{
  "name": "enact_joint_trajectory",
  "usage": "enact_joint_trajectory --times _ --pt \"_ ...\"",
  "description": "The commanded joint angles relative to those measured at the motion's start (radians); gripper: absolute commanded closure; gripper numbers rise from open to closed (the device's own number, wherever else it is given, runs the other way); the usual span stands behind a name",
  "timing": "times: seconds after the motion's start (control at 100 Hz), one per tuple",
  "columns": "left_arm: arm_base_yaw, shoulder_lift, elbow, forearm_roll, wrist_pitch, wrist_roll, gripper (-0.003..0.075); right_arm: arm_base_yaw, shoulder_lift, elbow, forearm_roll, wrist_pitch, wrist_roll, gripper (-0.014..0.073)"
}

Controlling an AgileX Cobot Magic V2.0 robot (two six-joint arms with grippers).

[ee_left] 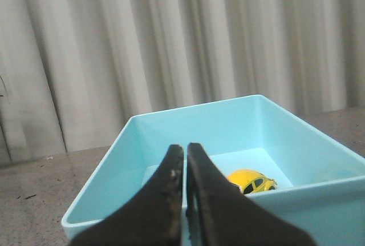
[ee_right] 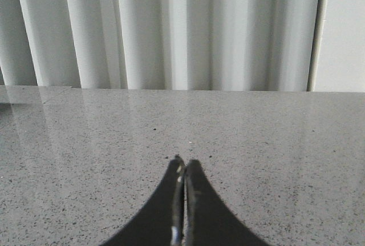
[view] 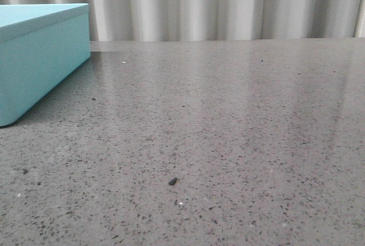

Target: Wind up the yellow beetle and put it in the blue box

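Box (view: 40,57) at far left of bench (view: 228,132), open top. Left wrist view: beetle (ee_left: 251,181) lies inside it on the floor, near one wall. Left gripper (ee_left: 185,160) hangs above the near rim, jaws together, holding nothing. Right gripper (ee_right: 182,172) over bare bench further right, jaws likewise together and empty. Storing looks done; whether the winding was done cannot be told. Probably nothing left but to retreat.

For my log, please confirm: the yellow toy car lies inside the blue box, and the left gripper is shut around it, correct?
Not quite. The left wrist view shows the yellow toy car inside the blue box, but the left gripper is shut on nothing; it is apart from the car.
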Motion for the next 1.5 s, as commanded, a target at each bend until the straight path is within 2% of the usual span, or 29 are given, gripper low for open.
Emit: enact_joint_trajectory --times 0.0,0.54,0.65,0.72,0.84,0.93,0.98,1.03,1.12,1.39,1.49 --pt "0.002 0.012 -0.026 -0.009 -0.053 -0.011 0.0741 -0.002 0.008 -0.025 -0.003 -0.082 -0.007 0.0655" --pt "0.002 0.012 -0.021 -0.009 -0.055 -0.011 0.0741 -0.002 0.008 -0.025 -0.003 -0.082 -0.007 0.0655" --pt "0.002 0.012 0.021 0.009 -0.113 -0.020 0.0741 -0.002 0.008 -0.025 -0.003 -0.082 -0.007 0.0655" --pt "0.002 0.012 0.057 0.081 -0.172 -0.149 0.0741 -0.002 0.008 -0.025 -0.003 -0.082 -0.007 0.0655" --pt "0.002 0.012 0.116 0.353 -0.216 -0.544 0.0741 -0.002 0.008 -0.025 -0.003 -0.082 -0.007 0.0655" --pt "0.002 0.009 0.156 0.515 -0.216 -0.784 0.0741 -0.002 0.008 -0.025 -0.003 -0.082 -0.007 0.0655" --pt "0.002 -0.003 0.154 0.571 -0.135 -0.880 0.0741 -0.002 0.008 -0.025 -0.003 -0.082 -0.007 0.0655" --pt "0.002 -0.030 0.154 0.594 -0.079 -0.916 0.0741 -0.002 0.008 -0.025 -0.003 -0.082 -0.007 0.0655" --pt "0.002 -0.100 0.154 0.594 0.051 -0.916 0.0741 -0.002 0.008 -0.025 -0.003 -0.082 -0.007 0.0655" --pt "0.004 -0.092 0.154 0.587 0.338 -0.916 0.0741 -0.002 0.010 -0.025 -0.003 -0.080 -0.007 0.0655" --pt "0.004 -0.092 0.154 0.582 0.351 -0.916 0.0741 -0.002 0.010 -0.025 -0.003 -0.080 -0.007 0.0655"
